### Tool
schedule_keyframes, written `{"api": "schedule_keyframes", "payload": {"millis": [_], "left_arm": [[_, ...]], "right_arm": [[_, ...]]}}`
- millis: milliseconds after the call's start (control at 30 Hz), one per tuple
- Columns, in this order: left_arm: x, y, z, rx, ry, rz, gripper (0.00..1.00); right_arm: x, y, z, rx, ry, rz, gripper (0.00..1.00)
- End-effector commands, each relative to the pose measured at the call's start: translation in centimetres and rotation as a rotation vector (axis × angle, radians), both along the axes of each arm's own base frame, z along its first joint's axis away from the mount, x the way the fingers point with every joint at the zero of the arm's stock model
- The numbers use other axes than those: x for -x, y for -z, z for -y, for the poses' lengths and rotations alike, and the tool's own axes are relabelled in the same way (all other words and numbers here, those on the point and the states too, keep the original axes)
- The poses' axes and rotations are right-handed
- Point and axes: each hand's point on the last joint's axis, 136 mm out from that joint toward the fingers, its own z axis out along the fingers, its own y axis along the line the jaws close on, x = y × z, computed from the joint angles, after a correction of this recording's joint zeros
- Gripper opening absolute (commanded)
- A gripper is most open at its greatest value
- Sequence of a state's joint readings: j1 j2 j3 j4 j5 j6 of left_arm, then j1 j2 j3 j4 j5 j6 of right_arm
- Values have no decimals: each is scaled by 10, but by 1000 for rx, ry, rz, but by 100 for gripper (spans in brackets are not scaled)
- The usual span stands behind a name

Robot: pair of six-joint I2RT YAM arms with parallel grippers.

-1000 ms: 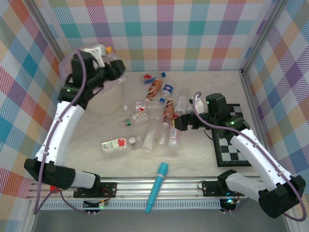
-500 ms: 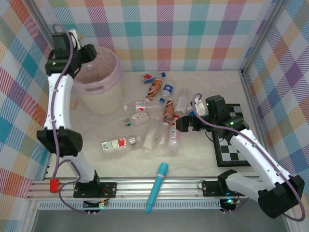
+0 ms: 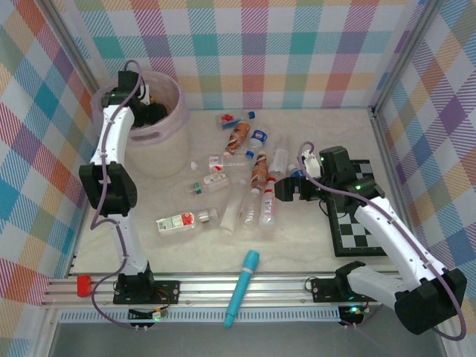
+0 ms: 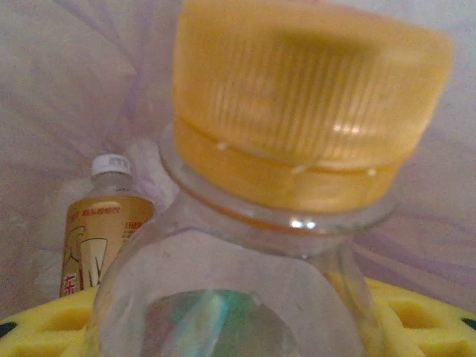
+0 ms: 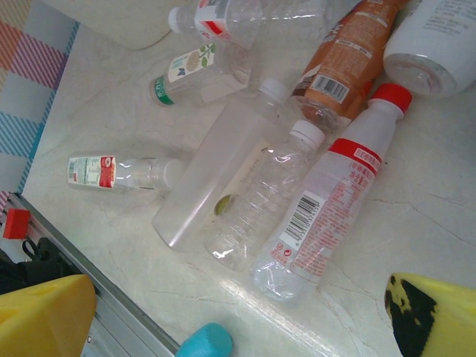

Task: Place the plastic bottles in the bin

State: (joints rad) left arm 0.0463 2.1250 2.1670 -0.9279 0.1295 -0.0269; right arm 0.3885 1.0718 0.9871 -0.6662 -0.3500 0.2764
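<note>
My left gripper (image 3: 152,113) reaches down inside the bin (image 3: 156,152), a round pale pink tub at the back left. It is shut on a clear plastic bottle with an orange cap (image 4: 297,104), which sits between its yellow fingers (image 4: 428,312). A brown-labelled bottle (image 4: 104,230) stands inside the bin behind it. My right gripper (image 3: 286,187) hangs open above several plastic bottles on the table. Under it lie a red-capped bottle (image 5: 335,201), a clear ribbed bottle (image 5: 260,201) and a frosted bottle (image 5: 223,163). Its yellow fingers (image 5: 44,316) hold nothing.
More bottles lie spread from the table's middle towards the back (image 3: 238,134), and one with a red label lies apart at the left (image 3: 178,221). A teal cylinder (image 3: 242,286) lies by the front rail. A chequered board (image 3: 357,219) lies under the right arm.
The left arm has swung back with its bottle and lowered the gripper into the bin. The right arm has barely moved.
</note>
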Motion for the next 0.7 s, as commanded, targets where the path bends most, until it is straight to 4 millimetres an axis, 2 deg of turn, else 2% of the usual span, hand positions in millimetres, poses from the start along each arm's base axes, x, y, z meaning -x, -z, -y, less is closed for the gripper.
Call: {"api": "schedule_keyframes", "payload": {"millis": [0, 67, 133, 233, 367, 500, 667], "left_arm": [[7, 19, 10, -19, 54, -62, 33], [6, 24, 11, -16, 56, -69, 44], [5, 24, 12, -11, 61, -66, 59], [5, 17, 14, -10, 68, -52, 74], [8, 5, 14, -15, 74, -33, 87], [11, -15, 14, -17, 72, 5, 99], [18, -49, 14, -26, 69, 60, 100]], "right_arm": [[-4, 14, 12, 30, 67, -69, 99], [-8, 21, 21, 41, 115, -107, 99], [-10, 29, 30, 49, 153, -143, 99], [-13, 37, 43, 102, 191, -154, 99], [-20, 46, 64, 238, 237, -143, 99], [-38, 59, 80, 366, 272, -128, 100], [-64, 76, 90, 491, 265, -131, 100]]}}
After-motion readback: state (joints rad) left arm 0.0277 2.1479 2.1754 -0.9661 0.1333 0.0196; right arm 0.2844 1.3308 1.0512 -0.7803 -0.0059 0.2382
